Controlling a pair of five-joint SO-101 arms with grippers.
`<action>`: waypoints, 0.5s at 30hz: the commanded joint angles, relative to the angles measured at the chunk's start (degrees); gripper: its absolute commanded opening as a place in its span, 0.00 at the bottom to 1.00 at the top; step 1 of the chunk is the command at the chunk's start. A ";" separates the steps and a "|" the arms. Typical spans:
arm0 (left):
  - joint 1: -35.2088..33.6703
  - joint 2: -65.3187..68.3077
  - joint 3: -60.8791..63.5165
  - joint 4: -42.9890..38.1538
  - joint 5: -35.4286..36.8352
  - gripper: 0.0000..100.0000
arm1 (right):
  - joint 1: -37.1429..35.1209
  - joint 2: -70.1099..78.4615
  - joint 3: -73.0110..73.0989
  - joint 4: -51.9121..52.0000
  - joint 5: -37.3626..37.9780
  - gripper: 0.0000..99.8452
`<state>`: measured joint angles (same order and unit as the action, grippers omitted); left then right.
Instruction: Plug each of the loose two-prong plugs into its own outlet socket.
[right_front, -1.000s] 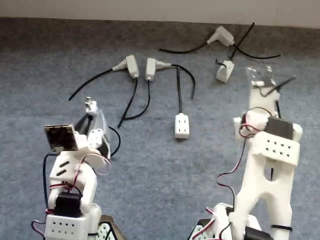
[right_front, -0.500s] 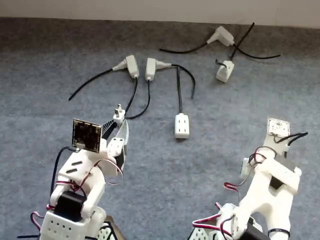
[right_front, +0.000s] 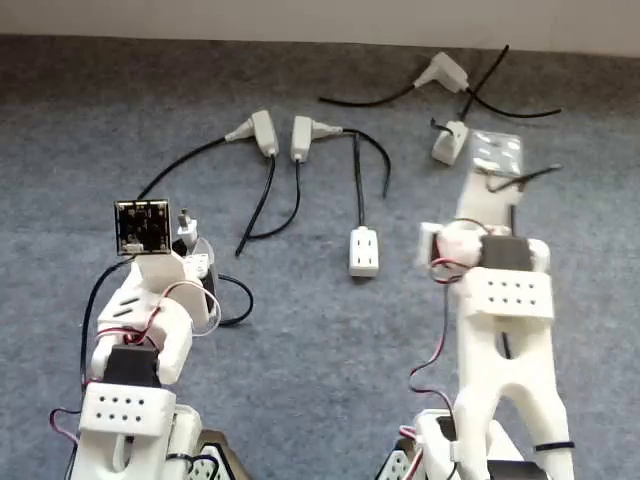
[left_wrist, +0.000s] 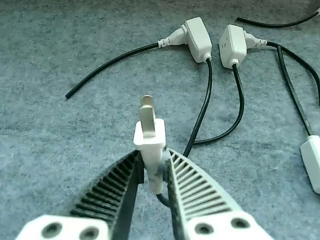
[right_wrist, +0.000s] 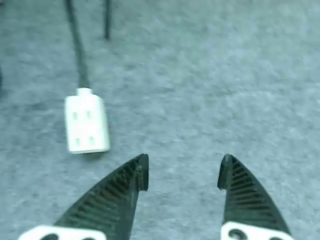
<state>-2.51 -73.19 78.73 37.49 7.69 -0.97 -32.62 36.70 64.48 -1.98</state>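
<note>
Plug of white plastic with two metal prongs (left_wrist: 150, 142) sits clamped between the ribbed fingers (left_wrist: 117, 185) of the left end effector (left_wrist: 152, 156). Its prongs point up and away from the end effector, and its black cord drops down between the fingers. In the high view this plug (right_front: 185, 225) stands at the tip of the left arm.

Beyond the left end effector, on the grey carpeted counter (left_wrist: 60, 125), lie a white angled plug (left_wrist: 197, 32) and a second white angled plug (left_wrist: 232, 39). They are side by side, just apart, each on a black cord.

The right end effector (right_wrist: 182, 170) hovers over the counter with its jaws spread wide. A white rectangular outlet socket block on a black cord (right_wrist: 86, 125) lies flat ahead of it, off toward the left arm's side and apart from its fingers.
</note>
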 joint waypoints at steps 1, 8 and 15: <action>-0.92 0.84 1.54 -5.10 -0.35 0.01 | -10.86 4.79 -3.91 -4.62 -5.89 0.23; -0.92 0.84 3.82 -7.91 -0.35 0.01 | -16.31 21.41 -5.76 -14.90 -9.58 0.23; -0.84 0.84 3.82 -8.00 -0.35 0.01 | -17.71 29.93 -13.32 -18.42 -9.49 0.23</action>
<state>-2.51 -72.66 82.77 30.64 7.69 -17.58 -3.34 29.85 47.60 -10.95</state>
